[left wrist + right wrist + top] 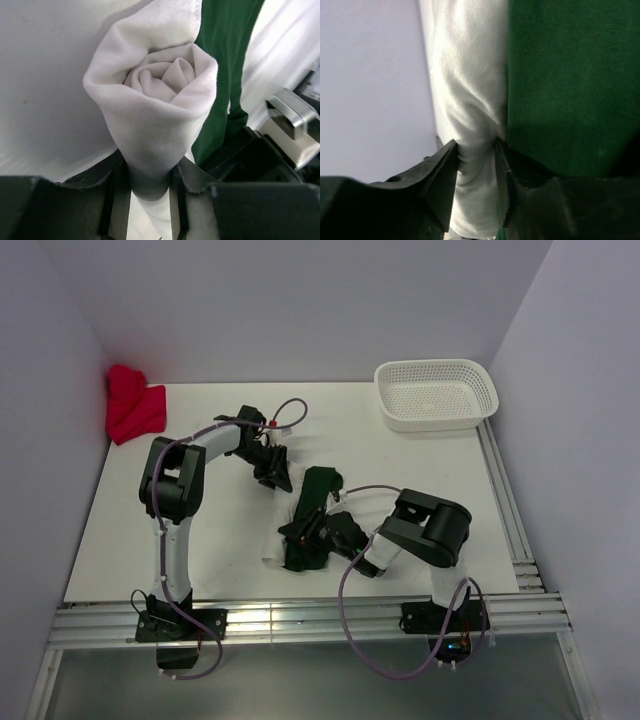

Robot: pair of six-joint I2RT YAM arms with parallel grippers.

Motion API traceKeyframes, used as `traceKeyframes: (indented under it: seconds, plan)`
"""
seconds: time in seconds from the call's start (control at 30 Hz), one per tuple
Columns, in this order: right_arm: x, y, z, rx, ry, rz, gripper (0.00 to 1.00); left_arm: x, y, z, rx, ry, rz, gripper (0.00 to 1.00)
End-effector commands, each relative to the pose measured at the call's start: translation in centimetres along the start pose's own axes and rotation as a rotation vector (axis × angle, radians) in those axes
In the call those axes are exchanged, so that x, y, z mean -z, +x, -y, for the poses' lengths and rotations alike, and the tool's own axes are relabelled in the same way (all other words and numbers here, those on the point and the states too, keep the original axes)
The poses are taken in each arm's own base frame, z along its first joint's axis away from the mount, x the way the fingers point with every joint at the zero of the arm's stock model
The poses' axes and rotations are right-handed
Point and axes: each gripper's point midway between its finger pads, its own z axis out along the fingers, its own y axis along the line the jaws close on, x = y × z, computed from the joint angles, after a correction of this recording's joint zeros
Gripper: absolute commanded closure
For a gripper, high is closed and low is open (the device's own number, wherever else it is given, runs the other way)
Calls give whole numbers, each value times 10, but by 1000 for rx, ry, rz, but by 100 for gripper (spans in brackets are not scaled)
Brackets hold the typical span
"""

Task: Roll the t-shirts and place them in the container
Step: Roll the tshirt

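you're looking at an off-white t-shirt (155, 115), plain where it shows, and a dark green t-shirt (225, 60), plain too. the left gripper (150, 190) and right gripper (477, 155) are black. your worktop (120, 530) is white, the basket (436, 364) white with a fine grid of holes, the cloth (130, 405) bright red, the left arm (172, 550) white with black joints.

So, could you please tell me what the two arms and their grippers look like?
Both arms have white links and bulky black joints: left arm, right arm. A greyish-purple cable loops along each. The left gripper and right gripper have matte black fingers.
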Motion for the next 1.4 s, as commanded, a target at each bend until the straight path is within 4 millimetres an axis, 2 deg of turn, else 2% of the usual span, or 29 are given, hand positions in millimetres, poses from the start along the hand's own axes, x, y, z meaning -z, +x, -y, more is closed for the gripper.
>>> traceKeyframes:
  seconds: [0.0,0.03,0.07,0.1,0.17,0.23,0.27,0.3,0.4,0.43,0.47,0.53,0.57,0.63,0.67,0.7,0.73,0.77,0.87,0.9,0.93,0.97,1.0,1.17,1.2,1.23,1.27,1.3,1.37]
  plan:
    - [10,2,42,102,217,-18,56,10,-19,-49,-45,-335,81,75]
    - [12,-5,33,113,214,7,55,13,-17,-50,-47,-359,73,75]
    - [15,-5,42,132,284,3,53,16,-17,-51,-55,-381,72,76]
    - [17,-10,34,158,295,18,52,18,-17,-54,-67,-421,73,76]
    - [21,-23,39,214,433,68,49,22,-16,-57,-81,-460,72,75]
    - [27,-24,28,279,502,90,47,25,-15,-60,-85,-495,64,73]
    - [33,-35,25,325,591,136,46,26,-14,-62,-85,-506,59,73]
    - [36,-30,19,351,615,139,45,27,-15,-63,-87,-516,57,72]
    - [43,-37,1,418,688,192,44,30,-14,-68,-82,-550,48,70]
    - [44,-32,-4,444,695,192,44,31,-15,-69,-83,-566,48,69]
    - [43,-34,-16,466,708,212,44,30,-14,-68,-83,-570,42,68]
    - [40,-28,-20,512,734,205,44,29,-13,-68,-83,-583,33,67]
    - [36,-27,-33,523,733,211,44,29,-15,-68,-82,-592,34,67]
    - [27,-23,-30,568,767,202,44,25,-12,-66,-79,-596,16,67]
    - [21,-22,-43,580,762,199,44,25,-13,-65,-83,-605,11,67]
    - [15,-19,-35,601,790,194,44,23,-12,-65,-82,-610,7,66]
    - [9,-17,-47,608,783,196,44,23,-12,-64,-82,-614,5,66]
    - [4,-14,-40,629,807,186,44,22,-13,-63,-87,-618,2,66]
    - [-5,-9,-45,647,830,179,44,19,-12,-63,-75,-617,-16,66]
    - [-8,-6,-35,659,861,171,44,18,-11,-65,-72,-622,-24,66]
    - [-8,-6,-36,663,880,169,44,18,-10,-65,-72,-624,-28,66]
    - [-9,-3,-25,670,911,164,44,19,-13,-64,-75,-627,-22,66]
    - [-10,-2,-23,672,921,162,45,18,-12,-64,-75,-631,-29,66]
    - [0,12,-5,665,951,144,58,17,-16,-66,-87,-648,-47,65]
    - [2,17,-3,665,944,136,65,16,-15,-69,-88,-652,-58,64]
    - [4,20,5,660,939,130,67,17,-17,-69,-90,-656,-58,64]
    - [7,23,1,642,915,120,68,16,-18,-69,-90,-656,-60,64]
    - [11,29,9,642,908,111,69,14,-19,-71,-91,-659,-68,64]
    - [16,32,6,618,881,109,70,14,-21,-71,-93,-663,-70,64]
